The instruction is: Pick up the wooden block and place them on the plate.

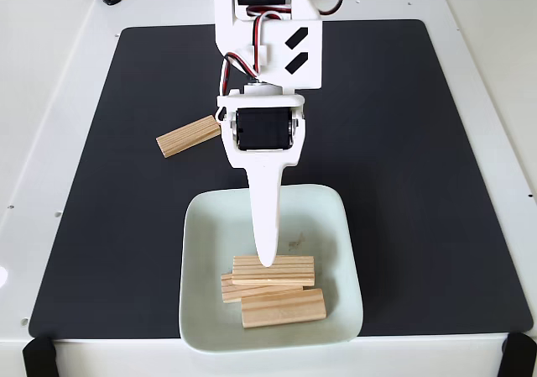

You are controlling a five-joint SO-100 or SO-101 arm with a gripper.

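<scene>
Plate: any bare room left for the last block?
The plate is bare across its back half, on both sides of the gripper. Its front half is crowded: three wooden blocks stacked together. The fourth block lies on the black mat, which is otherwise open.

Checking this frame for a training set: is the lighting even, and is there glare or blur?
In the fixed view, light is soft and even; the black mat shows a faint sheen, the plate no hard glare; the wooden blocks are sharp, shadows weak.
</scene>
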